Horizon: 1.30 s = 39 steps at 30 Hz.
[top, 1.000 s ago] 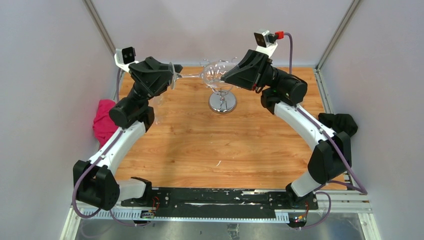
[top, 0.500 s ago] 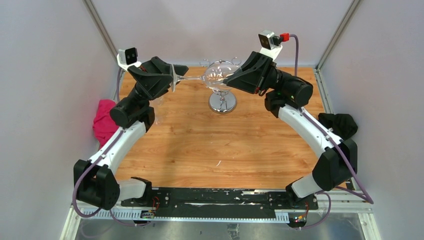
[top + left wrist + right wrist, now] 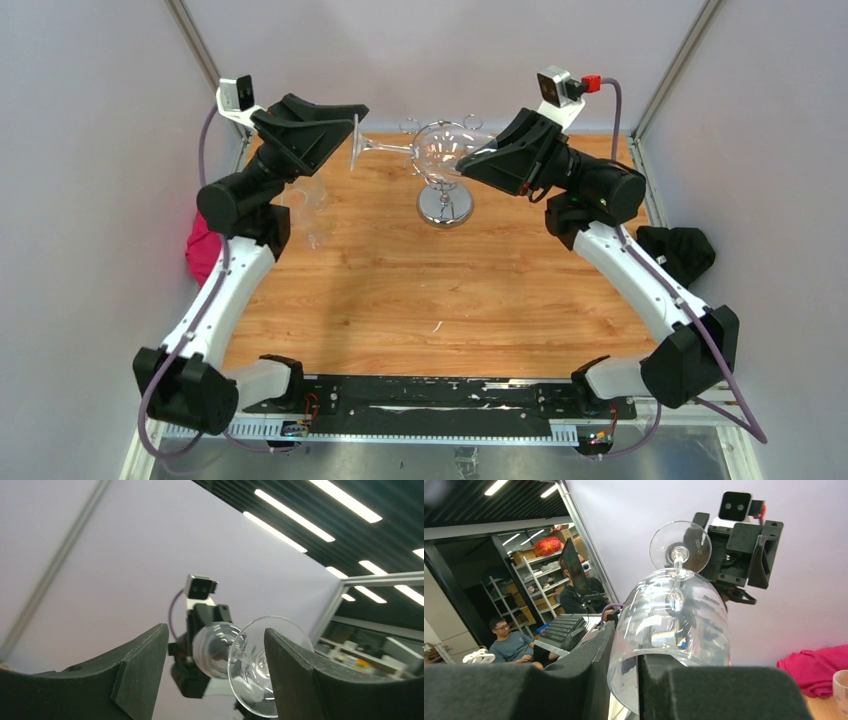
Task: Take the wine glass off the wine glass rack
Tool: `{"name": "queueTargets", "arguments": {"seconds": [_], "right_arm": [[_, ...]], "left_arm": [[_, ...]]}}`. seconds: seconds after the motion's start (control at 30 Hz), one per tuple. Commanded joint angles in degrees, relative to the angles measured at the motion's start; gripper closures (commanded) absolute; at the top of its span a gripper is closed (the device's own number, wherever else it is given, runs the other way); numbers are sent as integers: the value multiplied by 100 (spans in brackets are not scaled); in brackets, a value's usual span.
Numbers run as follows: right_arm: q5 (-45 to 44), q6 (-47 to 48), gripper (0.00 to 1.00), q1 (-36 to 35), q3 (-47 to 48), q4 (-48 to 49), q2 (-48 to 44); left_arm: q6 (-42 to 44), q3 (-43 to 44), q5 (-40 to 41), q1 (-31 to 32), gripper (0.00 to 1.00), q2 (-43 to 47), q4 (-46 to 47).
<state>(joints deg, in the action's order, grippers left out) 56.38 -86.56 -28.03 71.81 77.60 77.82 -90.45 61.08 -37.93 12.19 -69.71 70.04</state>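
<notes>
1. Lying at the left edge of the tabletop (image 3: 400,290) is a pink cloth (image 3: 205,240), with a second glass (image 3: 312,205) standing near it.
2. The left end effector (image 3: 352,132) is spread wide and grips nothing; the foot of the wine glass (image 3: 425,150) sits between its fingers.
3. That glass lies sideways above the rack (image 3: 445,205), stem pointing left.
4. The right end effector (image 3: 468,160) is clamped on the bowl's rim.
5. A black cloth (image 3: 680,250) lies far right.

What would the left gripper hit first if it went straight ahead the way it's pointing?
The wine glass: its round foot hangs right in front of the open left gripper, though how near is hard to judge.
</notes>
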Motion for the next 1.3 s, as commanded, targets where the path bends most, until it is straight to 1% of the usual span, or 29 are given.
{"name": "queueTargets", "arguments": {"seconds": [0.0,0.1,0.2,0.33,0.47,0.57,0.7,0.87,1.03,1.27], "right_arm": [[446,592,100,-124,-85,-464,-380],[538,828,100,-124,-90,-856,-429],[648,947,100,-124,-63,-1035,-440],[716,1349,100,-123,-83,-1492,-643],[713,2212,100,-124,-82,-2538,-954],[655,2763,100,-120,-112,-3308,-1181],[576,3289,100,-124,-197,-4010,-1489],[254,4240,100,-124,-234,-5297,-1994],[-218,5144,100,-124,-20,-6815,-2455],[-1010,5872,100,-121,217,-8150,-2892]], "left_arm": [[2506,617,-59,12,26,654,-3569],[3500,908,435,12,24,1120,-4857],[3881,1168,619,12,24,1298,-5649],[4264,1213,917,12,24,1457,-6455],[4623,1324,1217,12,24,1530,-7217],[4732,1365,1306,12,24,1568,-7390],[4822,1291,1409,12,24,1681,-7613],[4783,1143,1512,10,24,1763,-7578],[4779,1022,1647,12,24,1711,-7398],[5063,1124,1774,12,24,1442,-7611]]}}
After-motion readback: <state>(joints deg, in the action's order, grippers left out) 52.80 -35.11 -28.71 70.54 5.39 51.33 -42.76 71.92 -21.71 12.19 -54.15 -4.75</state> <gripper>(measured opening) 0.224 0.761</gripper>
